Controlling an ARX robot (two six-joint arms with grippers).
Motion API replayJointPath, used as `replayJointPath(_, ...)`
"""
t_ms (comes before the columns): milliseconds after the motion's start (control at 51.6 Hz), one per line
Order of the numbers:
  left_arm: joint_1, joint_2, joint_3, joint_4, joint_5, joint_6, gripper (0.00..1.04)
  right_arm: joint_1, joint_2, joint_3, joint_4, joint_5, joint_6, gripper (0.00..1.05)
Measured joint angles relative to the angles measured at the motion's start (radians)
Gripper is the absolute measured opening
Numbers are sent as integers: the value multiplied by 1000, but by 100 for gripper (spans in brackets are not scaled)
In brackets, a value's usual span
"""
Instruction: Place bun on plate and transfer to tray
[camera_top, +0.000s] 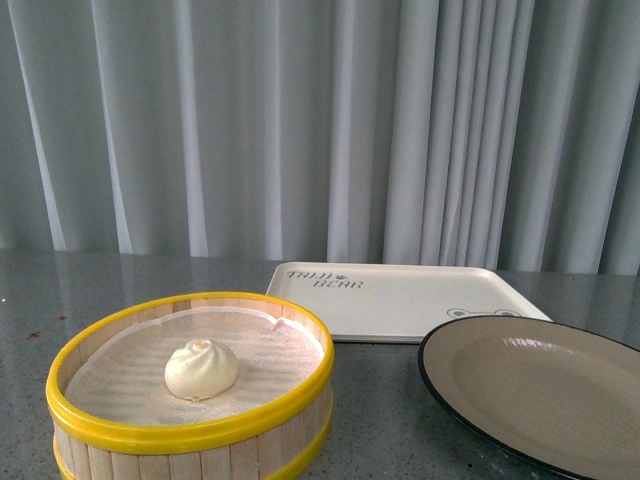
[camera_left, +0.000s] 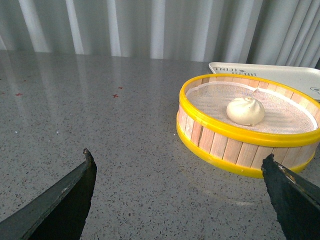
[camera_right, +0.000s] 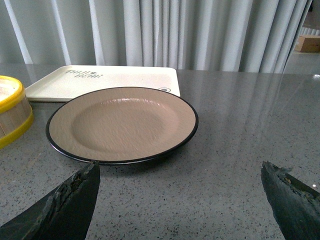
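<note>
1. Worktop (camera_top: 385, 425): grey speckled surface. A pale pleated curtain (camera_top: 300, 120) hangs behind it. The left wrist view shows small red cross marks (camera_left: 116, 95) on the surface.

2. Bun (camera_top: 201, 368): cream-white, with a pleated swirl on top. It sits upright on the white liner inside the steamer basket (camera_top: 190, 437), near the centre. The basket is round, has wooden slat walls and yellow hoops, and stands front left.

3. Tray (camera_top: 400, 300): cream-white and rectangular. It lies flat behind the basket and to its right. Dark lettering (camera_top: 325, 278) is printed in two lines at the far left corner. The lower line reads "BEAR"; the upper line is not clearly legible. A small face print (camera_top: 482, 313) at the near edge is partly hidden by the plate rim.

4. Plate (camera_top: 540, 390): beige inside with a black rim, nothing on it. It rests front right, just beside the tray's near edge. Contact between them cannot be confirmed.

5. Left fingers (camera_left: 65, 200): spread wide, holding nothing, above bare worktop beside the basket.

6. Right fingers (camera_right: 70, 200): spread wide, holding nothing, on the near side of the plate.
</note>
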Motion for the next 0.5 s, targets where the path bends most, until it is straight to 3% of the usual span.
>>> replayJointPath(504,0,0,0,0,0,0,98,0,0,0,0,0,0,96)
